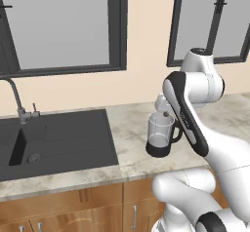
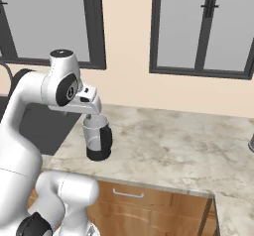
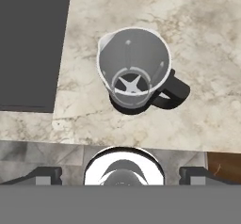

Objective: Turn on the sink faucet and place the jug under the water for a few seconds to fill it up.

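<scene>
Hand view shows my hand spread wide and empty right above the upright jug, which stands on the worktop beside the sink, ready for a top-down grasp.

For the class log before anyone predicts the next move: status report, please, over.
Gripper open, above the jug, holding nothing. Jug upright on the counter, right of the sink. No water at the faucet. Nothing in the way.

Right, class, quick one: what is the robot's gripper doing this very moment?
Gripper: open, holding nothing, poised above the jug, which stands on the counter.
</scene>
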Controlling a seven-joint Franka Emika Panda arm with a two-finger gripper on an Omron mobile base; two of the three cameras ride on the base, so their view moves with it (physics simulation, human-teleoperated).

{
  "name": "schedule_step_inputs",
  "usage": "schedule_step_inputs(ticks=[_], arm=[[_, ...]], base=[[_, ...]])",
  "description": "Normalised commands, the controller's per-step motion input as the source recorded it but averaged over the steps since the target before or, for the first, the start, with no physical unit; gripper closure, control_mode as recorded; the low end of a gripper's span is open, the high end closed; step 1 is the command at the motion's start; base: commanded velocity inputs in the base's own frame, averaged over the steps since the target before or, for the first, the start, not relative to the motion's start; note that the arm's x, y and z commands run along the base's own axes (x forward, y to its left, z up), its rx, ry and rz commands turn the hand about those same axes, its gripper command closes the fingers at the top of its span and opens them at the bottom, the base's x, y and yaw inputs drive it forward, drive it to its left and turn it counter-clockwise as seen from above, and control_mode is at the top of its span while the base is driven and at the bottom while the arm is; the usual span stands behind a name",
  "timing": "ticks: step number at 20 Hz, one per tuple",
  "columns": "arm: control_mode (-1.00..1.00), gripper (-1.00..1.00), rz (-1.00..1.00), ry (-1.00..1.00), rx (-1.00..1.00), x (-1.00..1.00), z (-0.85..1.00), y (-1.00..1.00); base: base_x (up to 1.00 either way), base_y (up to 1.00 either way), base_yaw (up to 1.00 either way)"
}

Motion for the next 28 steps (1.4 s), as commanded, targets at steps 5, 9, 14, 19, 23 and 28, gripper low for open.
schedule_step_inputs(ticks=[5,9,14,19,23,28], arm=[[-1.00,-1.00,0.00,0.00,0.00,0.00,-0.04,0.00],[-1.00,-1.00,0.00,0.00,0.00,0.00,-0.06,0.00],[1.00,-1.00,0.00,0.00,0.00,-0.02,-0.04,0.00],[1.00,-1.00,0.00,0.00,0.00,0.00,0.00,0.00],[1.00,-1.00,0.00,0.00,0.00,0.00,0.00,0.00],[1.00,-1.00,0.00,0.00,0.00,0.00,0.00,0.00]], base=[[0.00,0.00,0.00],[0.00,0.00,0.00],[-0.13,0.00,0.00],[-0.74,0.00,0.00],[-0.82,0.10,0.00],[-0.32,0.62,0.00]])
